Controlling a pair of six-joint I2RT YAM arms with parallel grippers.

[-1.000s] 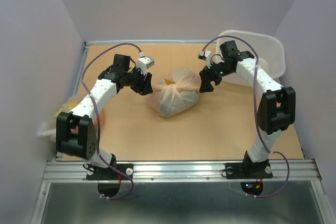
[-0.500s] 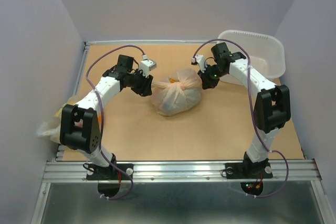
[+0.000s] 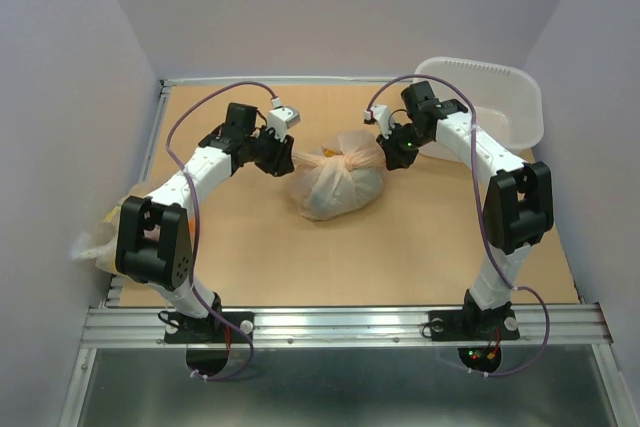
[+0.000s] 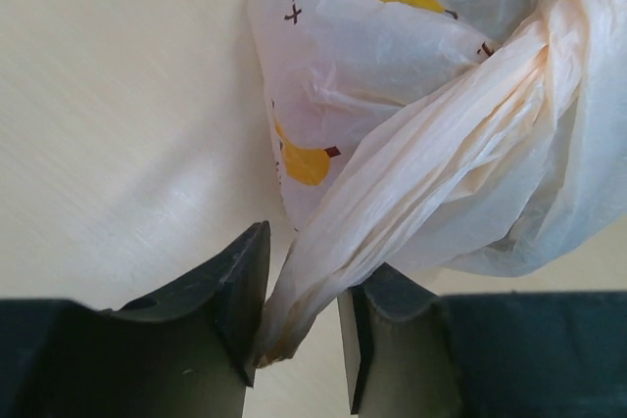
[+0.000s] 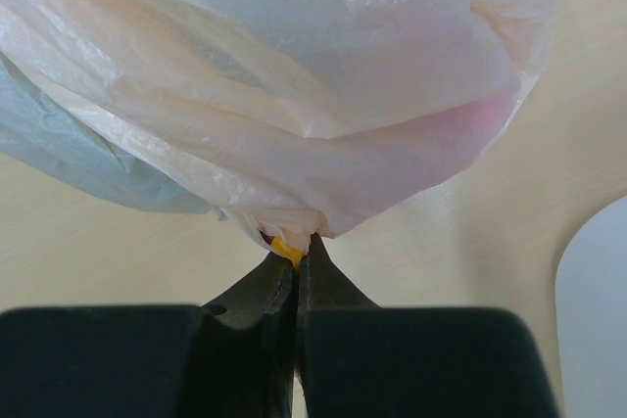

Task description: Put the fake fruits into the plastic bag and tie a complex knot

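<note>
The plastic bag (image 3: 335,192) lies bulging in the middle of the table, with the knot (image 3: 337,156) bunched on its far side. The fake fruits are hidden inside it. My left gripper (image 3: 285,158) is at the bag's left. In the left wrist view, its jaws (image 4: 313,254) stand apart with the twisted tail (image 4: 411,173) running between them, brushing both fingers. My right gripper (image 3: 392,154) is at the bag's right. In the right wrist view it is shut (image 5: 297,254), pinching a yellow-tipped fold of the bag (image 5: 294,95).
A white rigid tub (image 3: 505,97) stands at the back right, just behind the right arm. A second crumpled bag (image 3: 98,239) lies at the left edge beside the left arm's base. Walls close in on three sides; a metal rail (image 3: 340,322) runs along the front.
My right gripper has shut on the bag's fold. My left gripper has shifted slightly towards the knot and its jaws have narrowed a little around the tail.
</note>
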